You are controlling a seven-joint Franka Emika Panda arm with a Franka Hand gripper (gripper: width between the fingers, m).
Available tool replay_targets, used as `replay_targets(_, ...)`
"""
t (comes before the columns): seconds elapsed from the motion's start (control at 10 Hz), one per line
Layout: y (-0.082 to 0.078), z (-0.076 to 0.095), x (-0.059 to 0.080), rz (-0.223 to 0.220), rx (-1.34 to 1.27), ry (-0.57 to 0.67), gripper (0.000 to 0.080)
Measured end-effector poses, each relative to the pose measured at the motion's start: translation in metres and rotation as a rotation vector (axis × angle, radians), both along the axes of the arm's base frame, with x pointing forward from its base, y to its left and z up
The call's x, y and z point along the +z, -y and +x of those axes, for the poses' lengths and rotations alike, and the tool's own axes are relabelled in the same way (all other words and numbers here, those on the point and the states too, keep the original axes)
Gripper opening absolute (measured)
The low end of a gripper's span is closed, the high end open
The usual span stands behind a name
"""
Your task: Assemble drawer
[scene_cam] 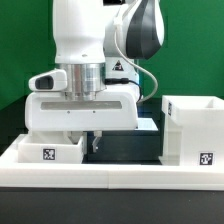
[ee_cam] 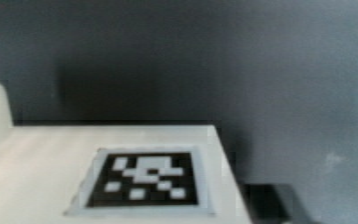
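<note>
At the edge of the small tray, the hand hangs low over the table; it is partly open.

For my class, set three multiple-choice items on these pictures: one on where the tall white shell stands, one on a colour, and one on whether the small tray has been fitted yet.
1. The tall shell stands:
A) on the exterior view's right
B) on the exterior view's left
C) on top of the arm

2. The table is:
A) red
B) black
C) yellow

3. The small tray is:
A) slid into the shell
B) stacked on top of the shell
C) standing apart from the shell

Answers:
1 A: it stands by that view's right edge.
2 B: bare black surface shows between the parts.
3 C: it sits on the exterior view's left, with the hand astride its right wall.
</note>
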State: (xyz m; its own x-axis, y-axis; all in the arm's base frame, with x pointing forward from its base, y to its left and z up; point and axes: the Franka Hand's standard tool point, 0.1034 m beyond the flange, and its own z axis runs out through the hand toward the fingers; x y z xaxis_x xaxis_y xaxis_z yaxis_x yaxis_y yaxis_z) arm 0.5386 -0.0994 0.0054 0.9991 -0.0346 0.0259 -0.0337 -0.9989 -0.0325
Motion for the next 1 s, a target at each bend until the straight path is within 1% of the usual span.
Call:
replay_targets(0.1,0.000,0.000,0.000,0.000,0.000,0.000,0.0102)
replay_targets(0.2,0.000,0.000,0.000,0.000,0.000,0.000,0.0040)
replay_targets(0.6,-0.001,0.001,0.001,0.000,0.003,0.001,0.0040)
replay_targets(0.8,-0.019,0.003,0.011,0.000,0.062,0.015,0.0040)
replay_targets(1.0,-0.018,-0.003,0.017,0.009,0.068,0.011,0.0041)
